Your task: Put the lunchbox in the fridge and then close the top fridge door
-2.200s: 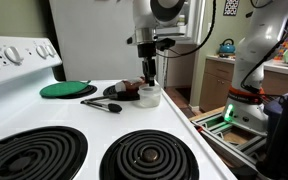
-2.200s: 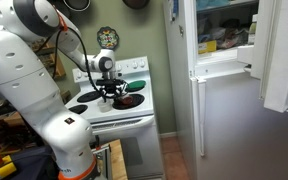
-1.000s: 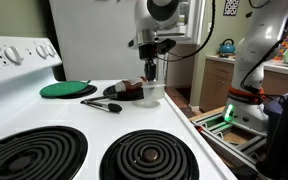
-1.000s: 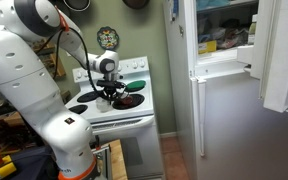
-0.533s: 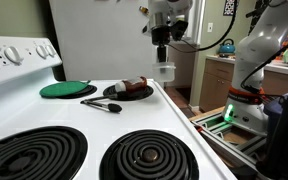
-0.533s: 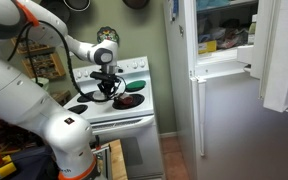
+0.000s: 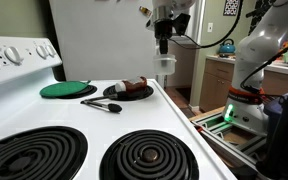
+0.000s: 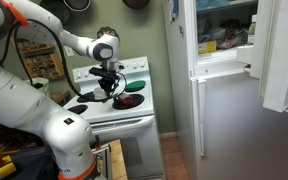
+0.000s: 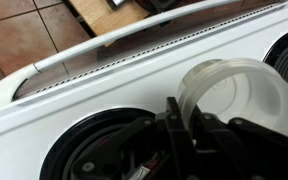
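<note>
The lunchbox, a small clear plastic tub, hangs in the air above the stove's right edge, and my gripper is shut on its rim from above. In the wrist view the black fingers pinch the tub's wall over the white stove top. In an exterior view my gripper hovers above the stove, well left of the tall white fridge. The top fridge door stands swung open at the right, and the lit shelves show.
A red-brown bottle, a green round lid and a black utensil lie at the back of the white stove. Black coil burners fill its front. My own base and a counter stand to the right.
My gripper has lifted the lunchbox off the stove beside the bottle, carrying it up and slightly right. The bottle, the lid and the fridge door have not moved.
</note>
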Available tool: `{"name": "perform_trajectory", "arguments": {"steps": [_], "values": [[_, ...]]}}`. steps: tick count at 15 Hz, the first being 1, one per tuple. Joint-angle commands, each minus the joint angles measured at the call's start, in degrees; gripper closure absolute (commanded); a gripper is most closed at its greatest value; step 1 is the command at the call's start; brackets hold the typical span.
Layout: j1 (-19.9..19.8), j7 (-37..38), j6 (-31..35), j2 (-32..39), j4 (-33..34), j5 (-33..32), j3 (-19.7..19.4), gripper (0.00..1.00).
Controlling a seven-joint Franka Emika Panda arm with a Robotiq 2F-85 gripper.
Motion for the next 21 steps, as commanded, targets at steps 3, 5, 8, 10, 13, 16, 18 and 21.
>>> {"name": "perform_trajectory", "arguments": {"steps": [3,5,8,10,13,16,18,21], "values": [[-4.5,6.0,-1.1,-6.4,-0.5,-0.6,-2.7,0.97],[-8.4,8.9,-3.4,-9.1,0.6,-3.1,-4.1,0.97],[-14.2,12.7,-4.6,-12.4,2.5,-6.6,-5.3,0.97],[-17.7,15.2,-4.2,-14.0,3.3,-8.8,-5.7,0.97],[-16.4,11.8,-2.9,-12.0,3.6,-6.8,-5.7,0.89],[-16.1,11.9,-2.9,-11.4,3.6,-6.8,-5.3,0.89],[-17.9,13.7,-2.2,-11.1,4.1,-7.0,-6.0,0.97],[-23.6,16.7,-0.5,-9.9,5.9,-8.9,-9.5,0.97]]}}
